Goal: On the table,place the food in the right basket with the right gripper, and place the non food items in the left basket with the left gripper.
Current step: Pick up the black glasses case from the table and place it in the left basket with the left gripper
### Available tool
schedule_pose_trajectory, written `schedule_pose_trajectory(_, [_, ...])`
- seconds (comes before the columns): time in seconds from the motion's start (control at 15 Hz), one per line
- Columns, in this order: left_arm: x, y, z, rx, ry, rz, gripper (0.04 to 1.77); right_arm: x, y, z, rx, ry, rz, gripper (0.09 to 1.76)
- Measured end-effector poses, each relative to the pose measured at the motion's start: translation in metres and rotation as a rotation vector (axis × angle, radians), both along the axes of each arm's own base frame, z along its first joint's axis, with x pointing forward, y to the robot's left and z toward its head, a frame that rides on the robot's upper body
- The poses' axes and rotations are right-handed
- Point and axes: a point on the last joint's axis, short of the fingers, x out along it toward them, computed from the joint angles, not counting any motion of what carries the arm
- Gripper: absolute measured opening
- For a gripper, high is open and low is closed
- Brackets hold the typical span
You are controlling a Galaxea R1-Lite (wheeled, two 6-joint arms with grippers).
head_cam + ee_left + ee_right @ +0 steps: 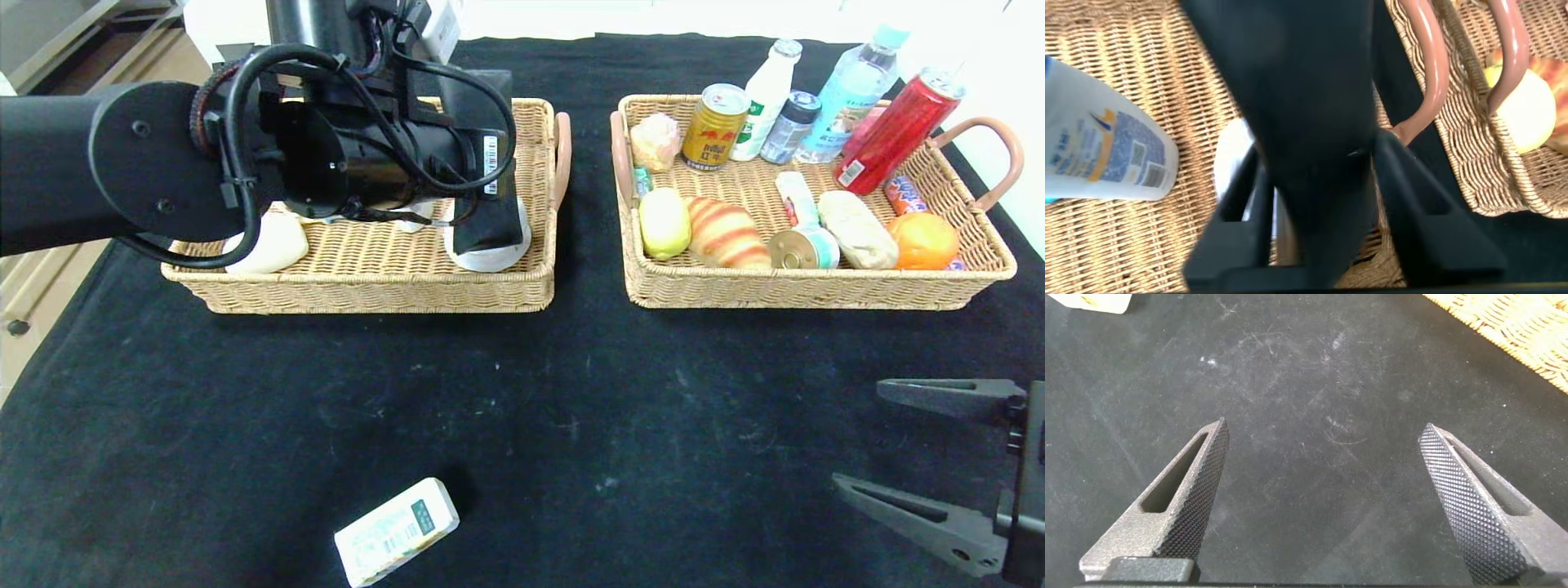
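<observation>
Left gripper (1323, 237) is straddling the black glasses case (487, 214) over the left basket (359, 282), upper left, fingers parting slightly; hold unclear. Right gripper (890, 441) is idling wide at lower right; carton (397, 531) is lying bottom centre.

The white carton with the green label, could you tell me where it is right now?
In the head view the white carton lies alone on the black table, near its front edge, well in front of the left basket.

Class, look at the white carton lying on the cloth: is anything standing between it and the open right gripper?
Nothing visible does. The carton lies alone on the black cloth, and the right gripper hovers with jaws open to its right, only bare cloth between them.
</observation>
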Motion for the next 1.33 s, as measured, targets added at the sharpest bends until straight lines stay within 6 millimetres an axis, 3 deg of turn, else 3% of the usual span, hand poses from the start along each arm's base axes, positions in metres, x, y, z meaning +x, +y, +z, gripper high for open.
schedule_pose_trajectory(0.27, [0.001, 0.000, -0.001, 0.001, 0.002, 0.002, 1.23, 0.000, 0.000, 0.000, -0.001, 0.001, 0.000, 1.71])
schedule_pose_trajectory(0.53, [0.001, 0.000, -0.002, 0.002, 0.007, 0.003, 1.42, 0.000, 0.000, 0.000, -0.001, 0.002, 0.000, 1.71])
schedule_pose_trajectory(1.07, [-0.011, 0.005, -0.012, 0.079, -0.003, -0.002, 1.61, 0.001, 0.000, -0.001, -0.002, 0.006, -0.001, 1.71])
schedule_pose_trajectory(1.33, [-0.039, 0.011, -0.016, 0.104, 0.029, -0.043, 1.65, 0.002, 0.000, -0.002, -0.005, 0.010, -0.001, 1.71])
